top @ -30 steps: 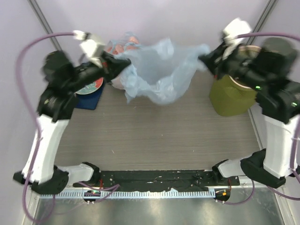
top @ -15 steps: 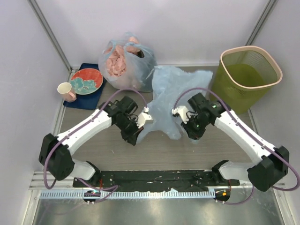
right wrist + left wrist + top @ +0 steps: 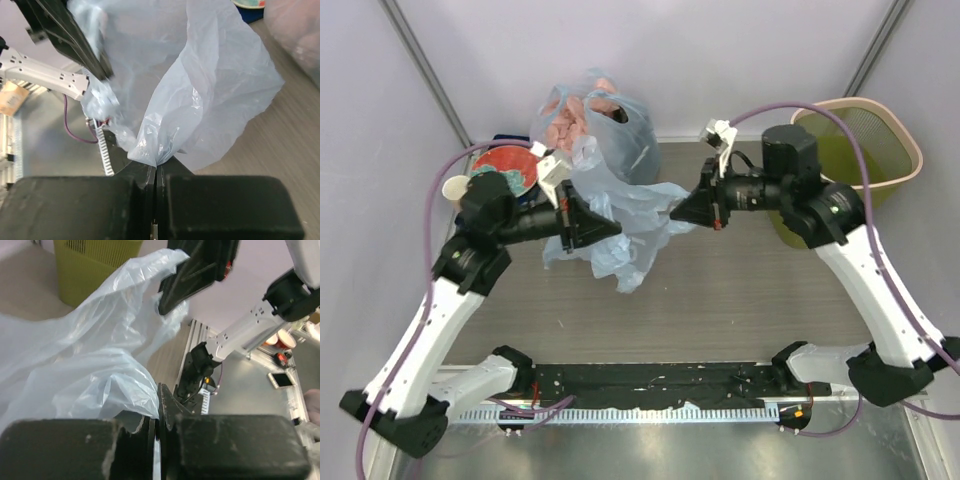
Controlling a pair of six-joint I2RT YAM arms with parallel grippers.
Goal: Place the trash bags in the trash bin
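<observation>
Two pinches: left gripper (image 3: 608, 229) and right gripper (image 3: 680, 212) each clamp the trash bag (image 3: 628, 205) – slung between them – trash bin (image 3: 912, 150) far right.

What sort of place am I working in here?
Likely a lab test cell staged like a home: metal frame posts around a wood-look table, with a trash bin and plate.

Trash bag (image 3: 630, 215) is seen as thin, crinkly, translucent plastic film; trash bin (image 3: 885, 140) perforated matt plastic; table (image 3: 740, 300) matt wood-grain.
</observation>
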